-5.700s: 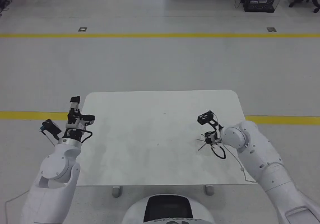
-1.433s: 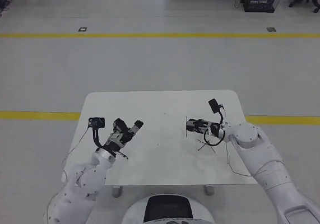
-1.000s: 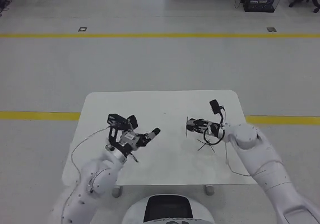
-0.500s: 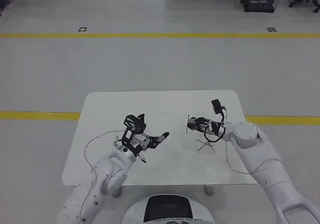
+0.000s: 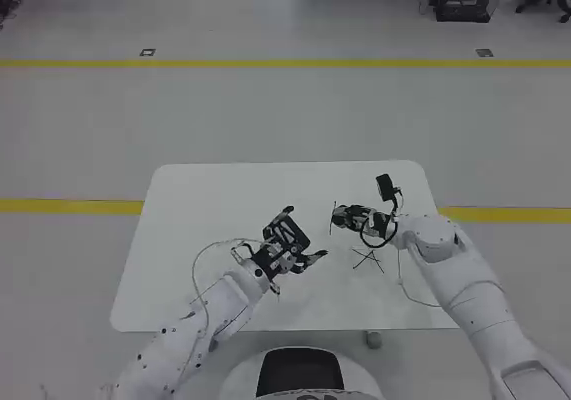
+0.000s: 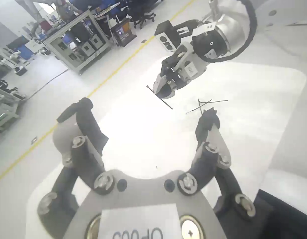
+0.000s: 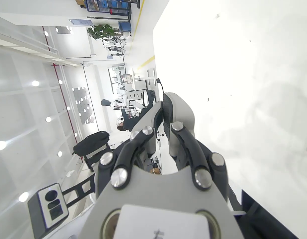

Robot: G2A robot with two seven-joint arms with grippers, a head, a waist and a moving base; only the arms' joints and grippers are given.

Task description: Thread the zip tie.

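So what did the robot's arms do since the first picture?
The left gripper swung from the left edge of the table across to its middle, open, close to the right gripper. The right gripper lifted one zip tie off the pile and holds it pinched. The pile stayed put.

Left gripper (image 6: 144,109) holds its 2 fingers spread wide, pointing at the right gripper (image 6: 163,91) just ahead, whose fingers pinch a zip tie (image 6: 167,104).

I record a pale floor (image 5: 285,110) with two yellow lines (image 5: 265,63), one beyond the white table (image 5: 215,200). Farther off: black office chairs (image 6: 143,11), blue racks (image 7: 103,1), a potted plant (image 7: 102,30), lit ceiling spots (image 7: 35,83).
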